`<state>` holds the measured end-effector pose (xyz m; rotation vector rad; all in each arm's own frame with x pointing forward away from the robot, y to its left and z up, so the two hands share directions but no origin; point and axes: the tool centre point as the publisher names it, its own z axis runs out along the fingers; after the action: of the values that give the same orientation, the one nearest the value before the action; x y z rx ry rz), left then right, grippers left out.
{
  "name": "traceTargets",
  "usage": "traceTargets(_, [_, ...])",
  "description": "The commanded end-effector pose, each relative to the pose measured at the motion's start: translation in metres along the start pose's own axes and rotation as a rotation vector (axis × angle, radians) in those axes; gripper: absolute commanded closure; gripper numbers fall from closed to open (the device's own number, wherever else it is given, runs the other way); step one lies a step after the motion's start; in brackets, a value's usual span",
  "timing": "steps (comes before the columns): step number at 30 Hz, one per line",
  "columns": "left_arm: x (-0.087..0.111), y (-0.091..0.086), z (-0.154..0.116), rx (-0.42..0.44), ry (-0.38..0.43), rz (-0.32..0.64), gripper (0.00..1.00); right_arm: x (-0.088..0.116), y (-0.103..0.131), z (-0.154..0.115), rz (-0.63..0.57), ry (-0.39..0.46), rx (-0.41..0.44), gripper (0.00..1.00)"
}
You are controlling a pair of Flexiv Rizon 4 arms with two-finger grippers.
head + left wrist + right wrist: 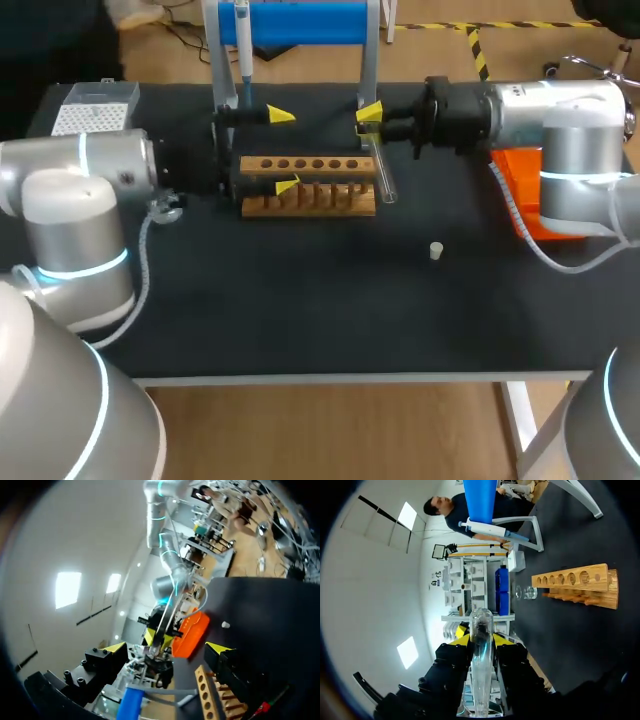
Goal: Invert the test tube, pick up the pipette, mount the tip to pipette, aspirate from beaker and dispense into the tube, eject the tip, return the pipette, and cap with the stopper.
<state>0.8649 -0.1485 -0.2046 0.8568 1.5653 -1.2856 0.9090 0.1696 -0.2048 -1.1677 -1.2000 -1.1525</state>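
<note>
The right gripper (370,120) is closed on the test tube (386,180), just beside the right end of the wooden rack (310,163). What is inside the tube I cannot tell. The left gripper (284,150) stands wide open near the rack's left end, holding nothing. The stopper (436,250) lies alone on the table (300,320), well apart from its front edge. The pipette (243,45) hangs on the stand (370,60).

Beaker (525,593) too blurred to show contents — pipette (243,45) top seemingly cropped.
</note>
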Motion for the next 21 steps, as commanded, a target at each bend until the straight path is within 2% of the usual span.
traceTargets(1, [0.003, -0.014, 0.013, -0.084, -0.056, 0.269, 0.0, 0.0, 0.001, -0.001, 0.0, -0.001, 0.004, 1.0])
traceTargets(19, [0.003, -0.016, 0.015, -0.073, -0.063, 0.274, 0.0, 0.0, 0.001, -0.001, 0.0, -0.001, 0.004, 1.0])
traceTargets(21, [0.0, -0.018, 0.026, -0.012, -0.077, 0.317, 0.0, 0.0, 0.001, -0.001, 0.0, -0.001, 0.004, 1.0])
